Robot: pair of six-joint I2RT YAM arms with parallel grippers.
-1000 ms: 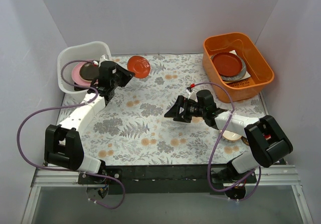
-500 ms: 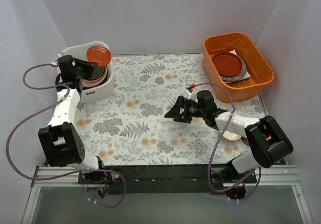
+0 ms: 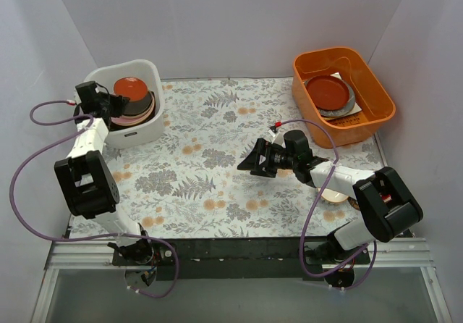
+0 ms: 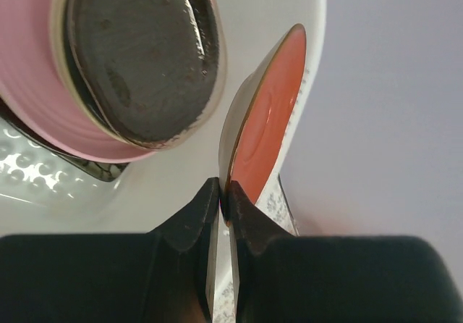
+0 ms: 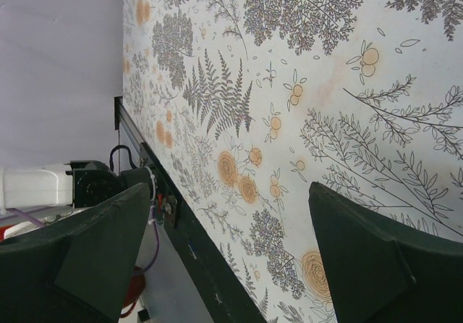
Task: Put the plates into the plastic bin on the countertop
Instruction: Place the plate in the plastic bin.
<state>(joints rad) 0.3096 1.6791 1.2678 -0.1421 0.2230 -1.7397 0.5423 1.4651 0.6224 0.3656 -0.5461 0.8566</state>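
Note:
The white plastic bin point(image 3: 148, 124) stands at the back left of the countertop point(image 3: 224, 156). My left gripper point(image 3: 112, 106) is over the bin, shut on the rim of an orange-red plate point(image 3: 132, 88) that it holds above the stack inside. In the left wrist view the gripper point(image 4: 224, 196) pinches the plate point(image 4: 264, 124) edge-on, beside a dark plate point(image 4: 137, 55) lying on a pink plate point(image 4: 43, 98). My right gripper point(image 3: 248, 164) is open and empty over the middle of the countertop point(image 5: 347, 84). A beige plate point(image 3: 334, 195) lies partly hidden under the right arm.
An orange tub point(image 3: 383, 109) at the back right holds a red plate point(image 3: 327, 90) on other dishes. White walls close the sides and back. The black table edge point(image 5: 210, 265) shows in the right wrist view.
My left arm has swung left from the countertop to the bin, carrying the orange-red plate, and lowered it over the stack. The right arm has not moved.

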